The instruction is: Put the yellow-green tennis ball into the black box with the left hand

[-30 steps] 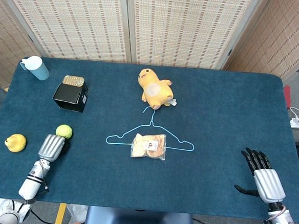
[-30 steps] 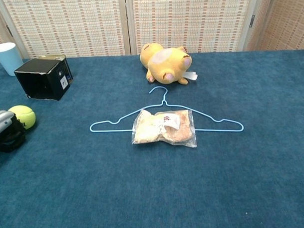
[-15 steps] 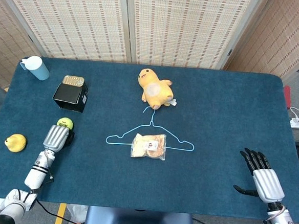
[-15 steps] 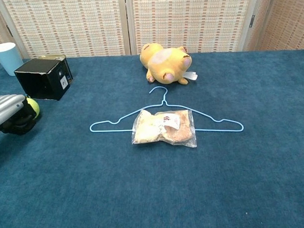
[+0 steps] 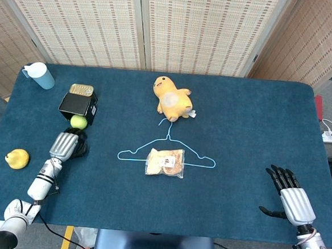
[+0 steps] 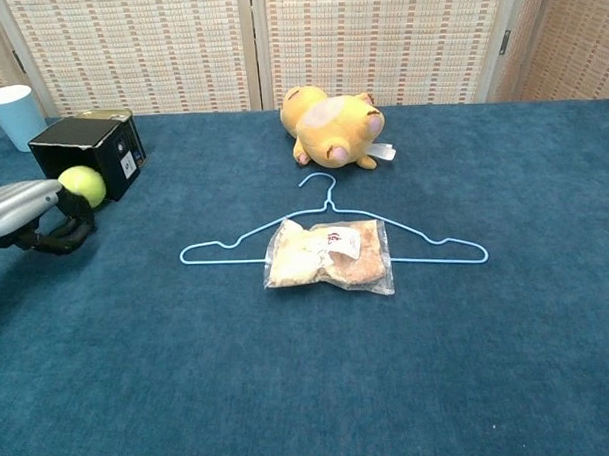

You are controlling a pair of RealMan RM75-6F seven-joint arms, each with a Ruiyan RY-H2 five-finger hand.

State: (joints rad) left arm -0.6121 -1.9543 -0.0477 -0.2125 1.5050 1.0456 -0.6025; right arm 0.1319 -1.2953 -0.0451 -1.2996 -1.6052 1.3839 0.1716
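Yellow-green tennis ball sits against the black box's near face in the head view, just beyond the left hand, whose grasp I cannot tell; the right hand rests spread, holding nothing. Chest view shows the ball at the left hand's fingertips, before the box.

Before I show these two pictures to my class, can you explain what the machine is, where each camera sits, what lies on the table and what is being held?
It is a two-armed robot with human-like hands, steered by a person. One picture looks down from its head, the other forward from its chest. On the blue table lie a black box, a tin, a cup, a plush toy, a hanger, a snack bag and a yellow fruit. The left hand has the tennis ball at its fingers, right at the box's open side. The right hand rests open.
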